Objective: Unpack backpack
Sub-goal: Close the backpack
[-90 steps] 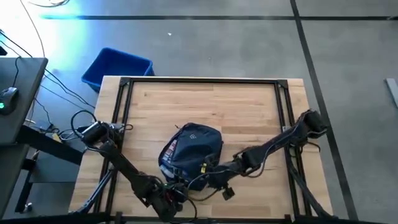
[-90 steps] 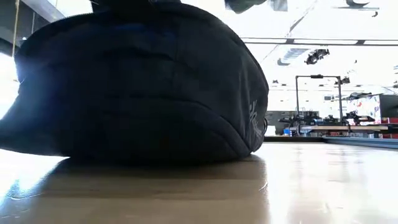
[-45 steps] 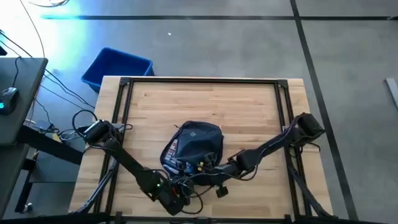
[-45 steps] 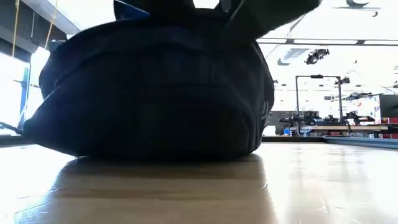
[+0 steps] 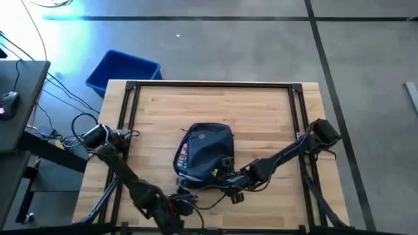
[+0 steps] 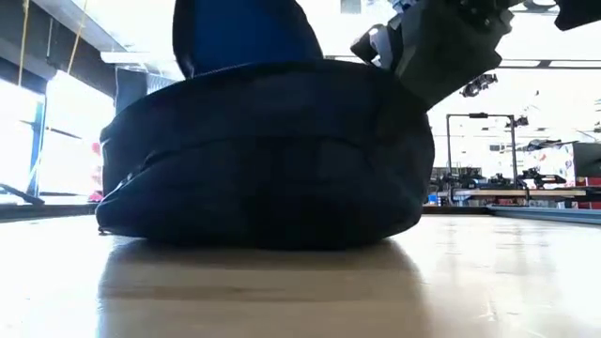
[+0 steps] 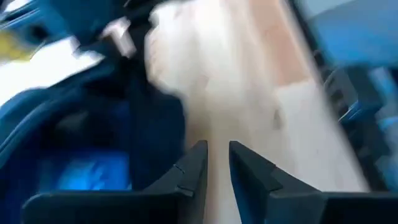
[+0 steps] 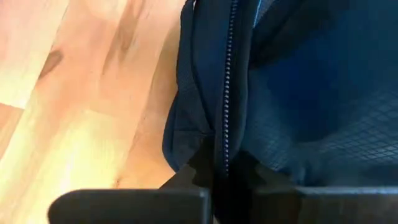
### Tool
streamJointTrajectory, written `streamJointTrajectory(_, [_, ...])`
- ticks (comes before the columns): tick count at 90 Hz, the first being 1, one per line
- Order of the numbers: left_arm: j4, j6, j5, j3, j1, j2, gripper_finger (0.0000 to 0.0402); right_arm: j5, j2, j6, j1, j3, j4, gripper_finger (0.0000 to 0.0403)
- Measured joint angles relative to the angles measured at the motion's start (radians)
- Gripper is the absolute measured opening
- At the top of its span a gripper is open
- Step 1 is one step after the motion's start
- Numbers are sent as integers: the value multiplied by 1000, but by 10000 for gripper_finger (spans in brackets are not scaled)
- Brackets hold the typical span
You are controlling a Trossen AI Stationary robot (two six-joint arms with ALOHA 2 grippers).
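Wooden bench [image 5: 261,117] on a grey concrete floor, and the backpack [image 5: 206,149] sits around the middle of it, a bit toward the near edge, its open end facing that edge. The right gripper [image 8: 219,177] is right at that open end with its jaws pinched on the backpack's zipper edge. The left gripper [image 7: 216,163] is off by the near edge just left of the bag, jaws down to a narrow gap with only bare wood between them.
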Motion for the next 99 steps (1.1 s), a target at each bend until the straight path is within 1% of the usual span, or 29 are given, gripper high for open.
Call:
streamJointTrajectory(16, [-280,-212,-220,3,-43,0,12,-1,0,0,1,0,2,0])
streamJointTrajectory(20, [-332,-248,-244,3,-47,0,5,-2,0,0,1,0,2,0])
streamJointTrajectory(27, [-397,-296,-248,-10,-45,0,3,-8,0,0,2,0,3,0])
streamJointTrajectory(32, [-428,-320,-237,-29,-34,0,2,-9,0,0,2,0,4,0])
streamJointTrajectory(37, [-420,-327,-200,-57,-17,0,1,-9,0,-2,2,0,6,0])
streamJointTrajectory(43, [-380,-325,-161,-99,4,0,1,-10,0,0,2,0,8,0])
streamJointTrajectory(53, [-288,-290,-146,-161,31,0,0,-12,0,-9,2,0,18,0])
streamJointTrajectory(61, [-187,-198,-106,-199,56,0,0,-28,0,-10,2,0,20,0])
streamJointTrajectory(72, [-17,-47,16,-240,110,0,0,-34,0,-18,2,0,19,0])
streamJointTrajectory(78, [29,3,42,-247,131,1,0,-35,0,-18,2,0,18,0])
streamJointTrajectory(87, [-12,30,46,-203,128,1,0,-34,0,-13,2,0,9,0])
streamJointTrajectory(99, [-170,-23,30,-96,73,-3,0,-34,0,-3,2,0,-20,0])
